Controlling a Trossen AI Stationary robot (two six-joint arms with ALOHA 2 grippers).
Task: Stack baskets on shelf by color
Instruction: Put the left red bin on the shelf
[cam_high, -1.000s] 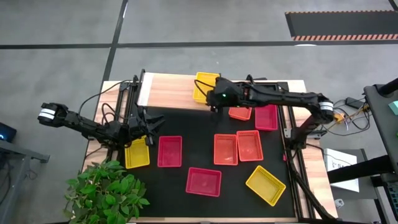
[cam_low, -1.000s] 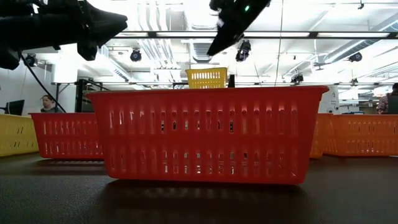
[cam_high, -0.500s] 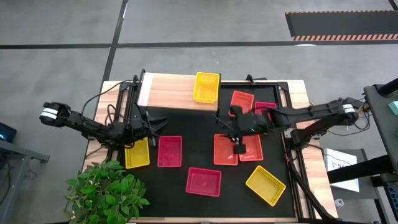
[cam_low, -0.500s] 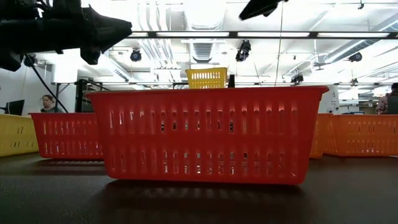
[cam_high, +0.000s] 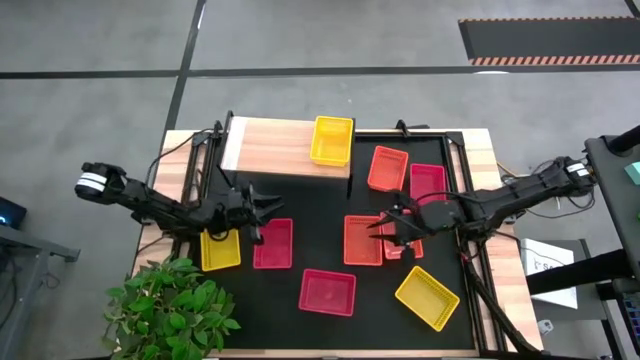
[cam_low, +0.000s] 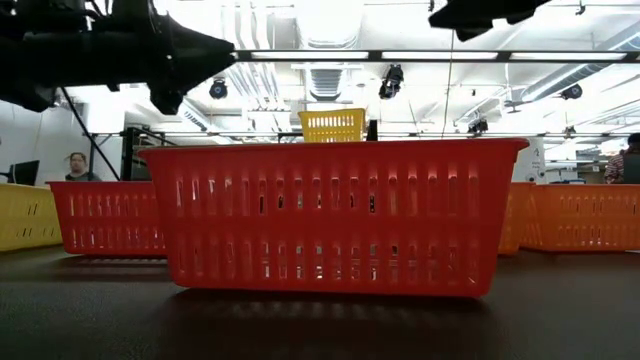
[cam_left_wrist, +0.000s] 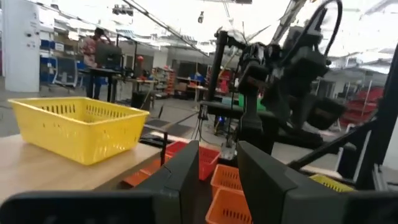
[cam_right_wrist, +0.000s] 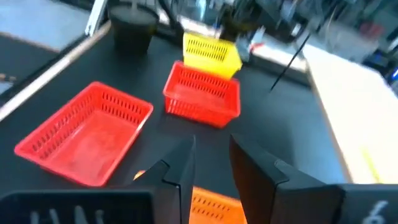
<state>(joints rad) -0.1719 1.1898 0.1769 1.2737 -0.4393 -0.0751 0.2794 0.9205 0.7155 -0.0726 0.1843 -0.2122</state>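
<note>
Sitting alone on the shelf (cam_high: 275, 143) is one yellow basket (cam_high: 332, 140). Eight other baskets lie on the black mat (cam_high: 300, 205), so most work is left. The right gripper (cam_high: 385, 222) hangs empty over an orange basket (cam_high: 362, 239), fingers apart. The left gripper (cam_high: 268, 205) waits open and empty.

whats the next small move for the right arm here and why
Probably lower the right gripper onto the orange basket beneath it and grip its rim. It hovers over that basket holding nothing, fingers apart, while only one yellow basket sits on the shelf. The left gripper waits over the mat near a red basket.
</note>
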